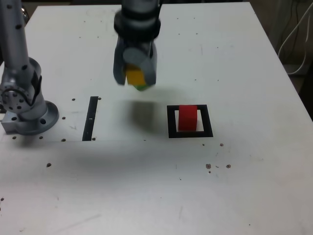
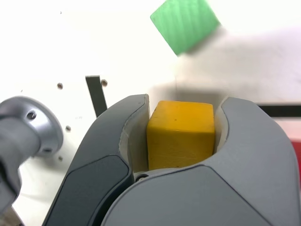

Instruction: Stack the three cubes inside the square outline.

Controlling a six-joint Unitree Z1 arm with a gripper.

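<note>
While clamped on the yellow cube (image 1: 134,76), hangs above the white table (image 1: 234,63), gripper (image 1: 135,73) pointing down, jaws clenched on two opposite faces of that block. Green cube (image 1: 142,87) just beneath and behind the yellow one, only an edge showing in the exterior view; whether touching the yellow block, cannot tell. Red cube (image 1: 187,117) inside the square outline (image 1: 190,133), to the exterior view's right. Black strip (image 1: 90,118) left, near the arm's base (image 1: 27,115). No legible writing or labels anywhere.
</note>
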